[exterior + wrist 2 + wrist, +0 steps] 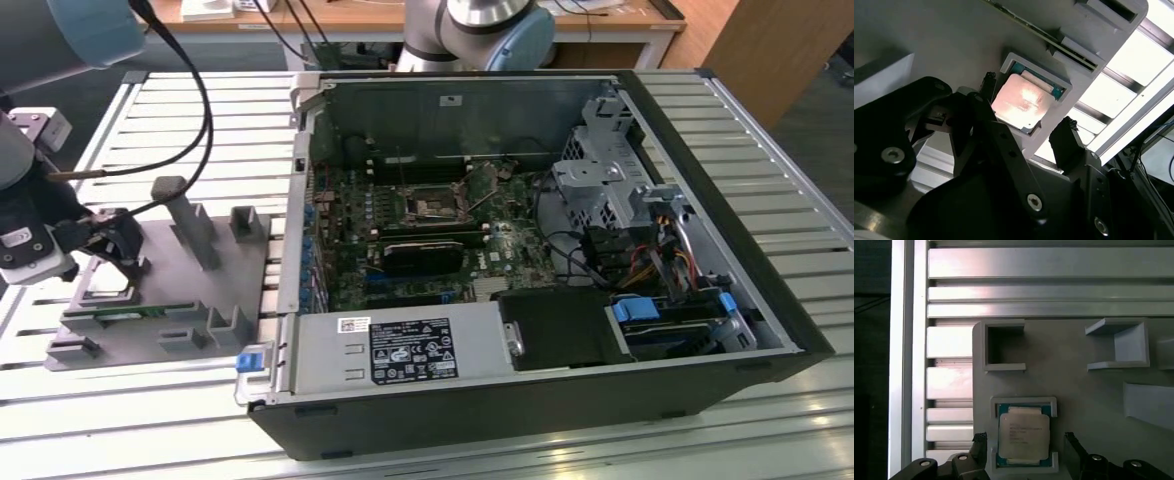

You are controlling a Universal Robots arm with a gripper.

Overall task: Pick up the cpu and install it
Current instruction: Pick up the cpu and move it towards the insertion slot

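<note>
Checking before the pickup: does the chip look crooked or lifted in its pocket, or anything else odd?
Nothing stands out. In the first wrist view the cpu lies flat and square in its pocket on the grey tray, with the open gripper astride it.

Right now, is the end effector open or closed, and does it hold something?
End effector: open, holding nothing, straddling the cpu that lies in its grey tray.

The end effector (118,243) hangs over a grey fixture (187,292) beside the open computer case (534,420).
</note>
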